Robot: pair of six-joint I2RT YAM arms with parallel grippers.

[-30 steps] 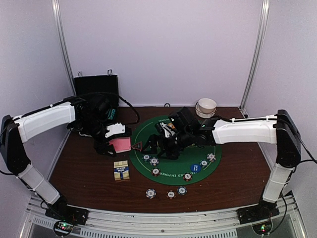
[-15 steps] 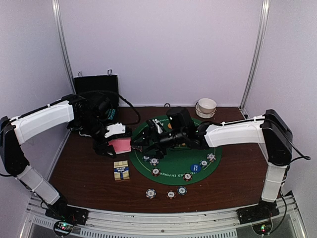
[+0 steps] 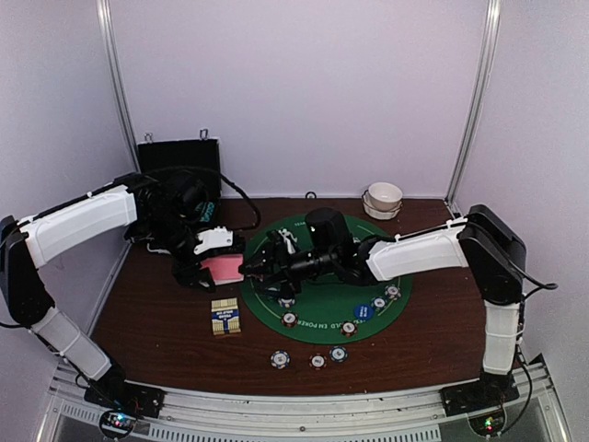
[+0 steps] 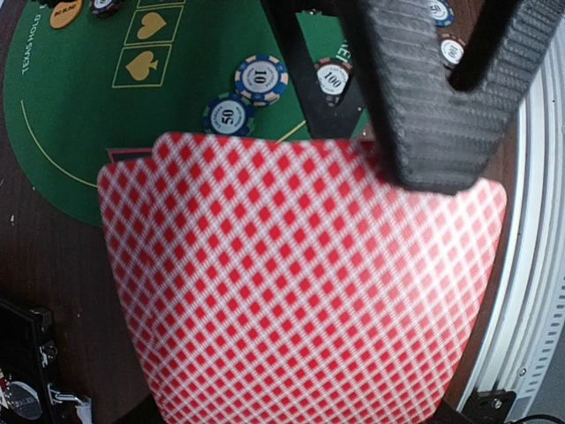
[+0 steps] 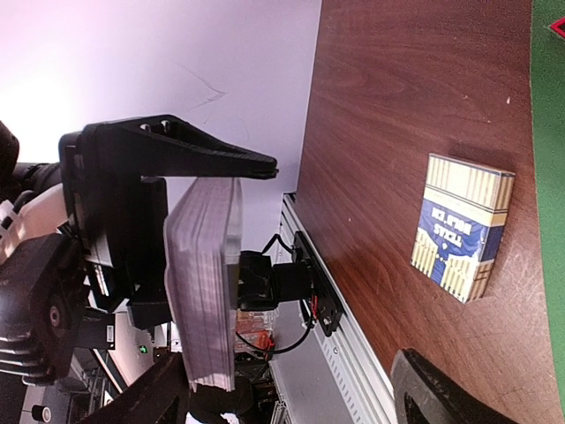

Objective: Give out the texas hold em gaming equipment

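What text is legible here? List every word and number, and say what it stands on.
"TEXAS HOLD": green mat
"10": blue-and-cream chip
"50": dark blue chip
"100": dark-rimmed chip
"BLIND": orange button
Card box: print too blurred to read
Playing cards: diamond pattern only, no text

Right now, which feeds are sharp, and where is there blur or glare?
Left wrist: the pink diamond-backed card deck fills the frame, blurred; the striped round poker chips beyond it read sharply. Right wrist: the blue-and-yellow card box is crisp, the wall at upper left washes out. Top view: evenly lit, no glare.
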